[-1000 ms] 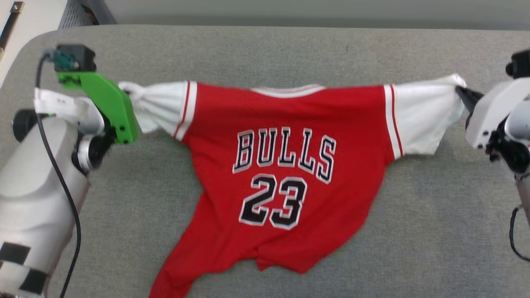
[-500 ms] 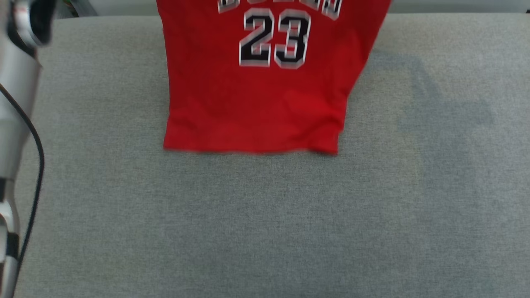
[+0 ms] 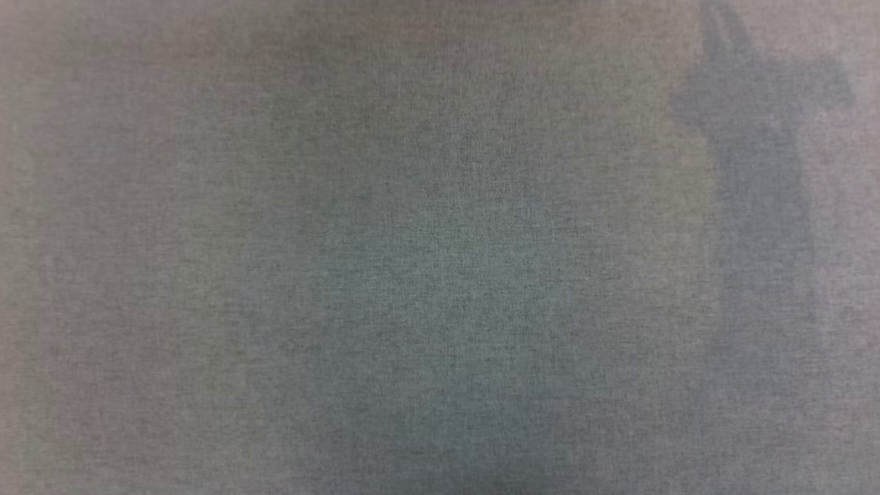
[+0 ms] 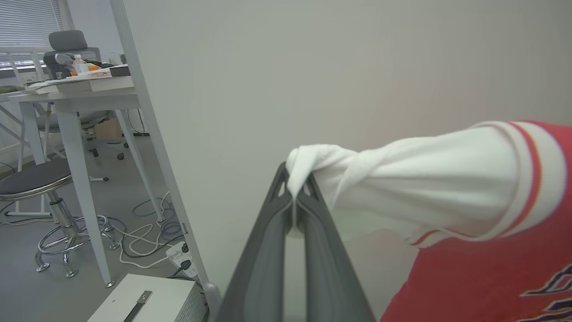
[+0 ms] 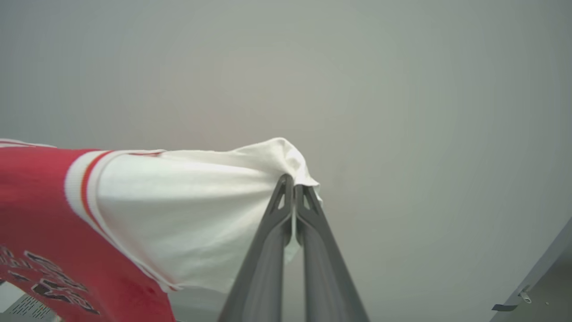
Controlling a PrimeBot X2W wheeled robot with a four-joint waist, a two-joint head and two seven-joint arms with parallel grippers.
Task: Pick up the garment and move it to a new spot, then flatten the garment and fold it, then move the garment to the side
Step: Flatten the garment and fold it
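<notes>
Left gripper pinched shut on garment at sleeve tip, right gripper same on opposite sleeve; garment hangs stretched between them (long axis gripper-to-gripper), neither arm nearer, grey surface below.

We see a white desk left of a pale wall panel. Behind the desk are a grey office chair and window blinds. Beside it stands a round stool, and near its legs cables trail over the grey floor.
</notes>
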